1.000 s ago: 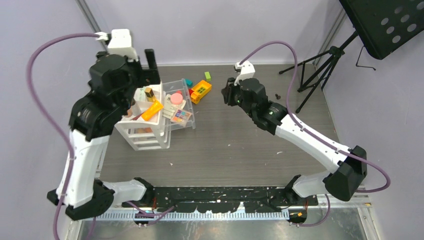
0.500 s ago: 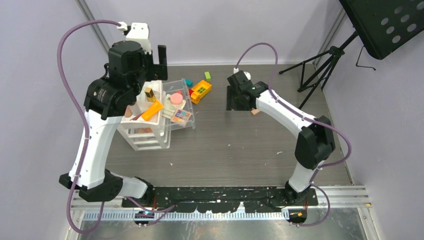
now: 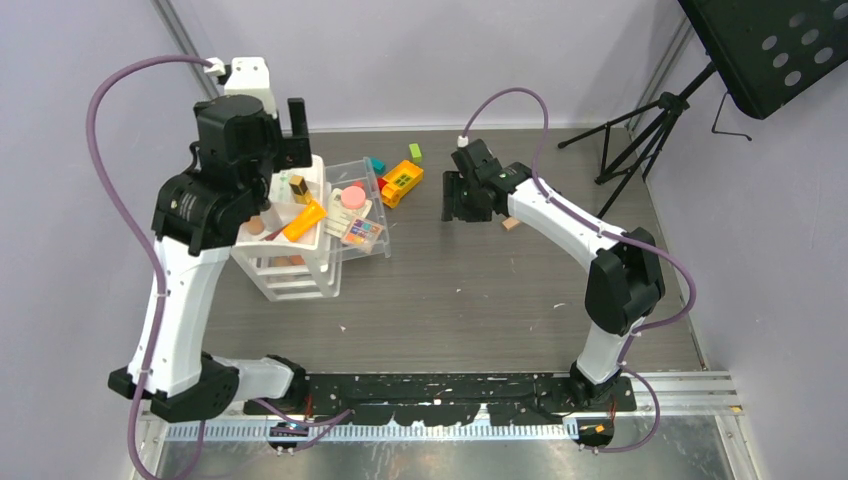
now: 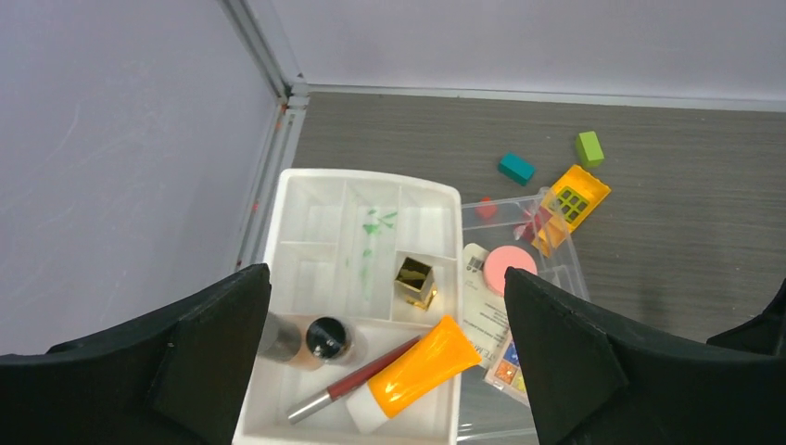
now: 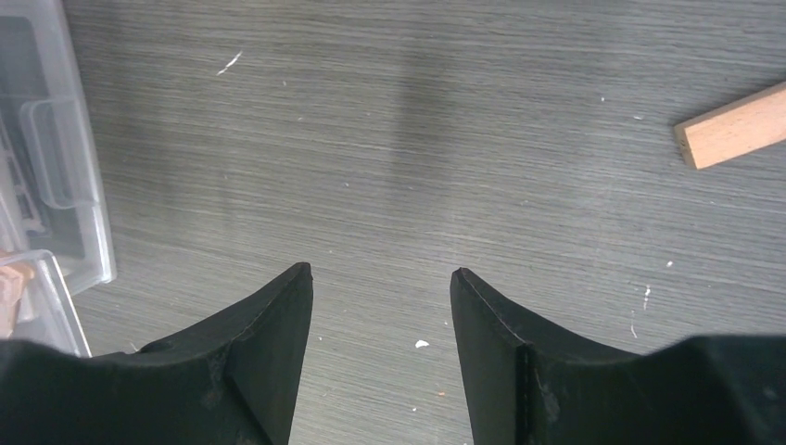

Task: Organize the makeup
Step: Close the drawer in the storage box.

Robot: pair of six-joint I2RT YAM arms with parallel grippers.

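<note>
My left gripper (image 4: 386, 272) hangs wide open above a white organizer (image 4: 306, 199), holding nothing. In the organizer lie an orange tube with a white cap (image 4: 422, 371), a red pencil (image 4: 352, 380), a beige bottle with a black cap (image 4: 306, 340) and a gold lipstick (image 4: 414, 282). A pink compact (image 4: 510, 269) and an eyeshadow palette (image 4: 508, 366) rest in the clear tray (image 3: 372, 248) beside it. My right gripper (image 5: 380, 271) is open over bare table, with nothing between its fingers. A small beige piece (image 5: 737, 125) lies to its right.
A yellow-and-red toy brick (image 3: 402, 180), a teal block (image 3: 377, 164) and a green block (image 3: 415, 152) sit behind the clear tray. A black tripod stand (image 3: 640, 140) stands at the back right. Grey walls close the back and left.
My right arm swung into a new pose and its jaws widened; the beige piece now shows on the table beside it. My left wrist shifted slightly above the organizer.
</note>
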